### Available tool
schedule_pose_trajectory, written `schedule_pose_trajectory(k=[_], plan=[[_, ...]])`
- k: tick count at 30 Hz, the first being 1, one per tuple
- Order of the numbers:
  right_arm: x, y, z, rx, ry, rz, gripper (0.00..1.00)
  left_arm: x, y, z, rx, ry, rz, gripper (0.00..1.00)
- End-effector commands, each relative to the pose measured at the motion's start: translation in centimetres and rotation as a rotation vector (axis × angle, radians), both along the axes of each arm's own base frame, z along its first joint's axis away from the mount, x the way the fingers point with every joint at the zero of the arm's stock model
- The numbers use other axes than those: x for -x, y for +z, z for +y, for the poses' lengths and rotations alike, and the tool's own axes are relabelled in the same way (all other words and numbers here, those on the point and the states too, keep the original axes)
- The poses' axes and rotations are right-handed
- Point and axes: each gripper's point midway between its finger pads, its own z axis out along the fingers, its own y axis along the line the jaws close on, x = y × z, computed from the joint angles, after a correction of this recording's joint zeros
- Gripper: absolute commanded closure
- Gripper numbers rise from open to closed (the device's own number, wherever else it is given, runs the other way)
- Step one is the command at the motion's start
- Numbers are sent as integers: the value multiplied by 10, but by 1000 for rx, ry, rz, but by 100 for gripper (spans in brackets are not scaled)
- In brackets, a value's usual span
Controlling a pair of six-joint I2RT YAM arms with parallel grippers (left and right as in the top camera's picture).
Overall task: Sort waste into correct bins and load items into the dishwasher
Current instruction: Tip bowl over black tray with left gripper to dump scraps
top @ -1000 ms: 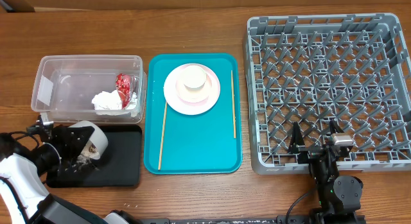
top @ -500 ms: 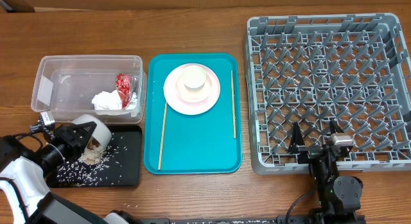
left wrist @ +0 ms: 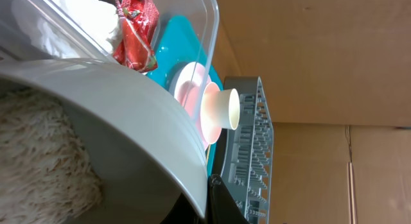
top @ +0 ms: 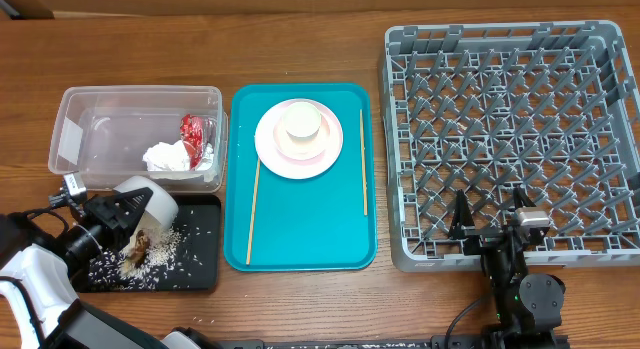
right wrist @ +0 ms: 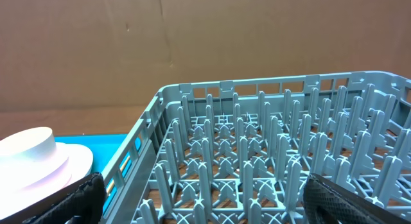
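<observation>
while the left gripper [top: 106,230] holds the grey-green bowl [top: 148,203] tipped over the black tray [top: 200,274], seemingly pinching its rim though its fingers are hidden, rice and brown scraps [top: 150,259] lie heaped beneath. i'd tip it steeper, mouth low and inside the tray's edge, so no grains hop out. far right, the right gripper [top: 490,220] rests spread wide by the dish rack [top: 505,47].

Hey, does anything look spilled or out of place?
Loose white rice with brown scraps lies scattered on the flat black tray, below the tipped pale grey-green bowl. It looks poured there, not stray.
</observation>
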Motion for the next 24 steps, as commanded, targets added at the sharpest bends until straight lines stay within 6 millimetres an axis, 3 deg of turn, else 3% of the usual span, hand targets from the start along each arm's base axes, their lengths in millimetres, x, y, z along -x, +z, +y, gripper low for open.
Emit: schedule_pose_trajectory(k=[1,9,22,24], plan=[[0,-2,0,2,-1,-3,0,0,7,-2,-25,-19,-66,96],[0,-2,0,2,-1,-3,0,5,27,-18,55,-53,-168,96],[0,-2,0,1,-1,-4,0,6,45,-24,157,-40,-220,96],[0,-2,0,2,-1,-3,0,3,43,-17,109,-40,-244,96]])
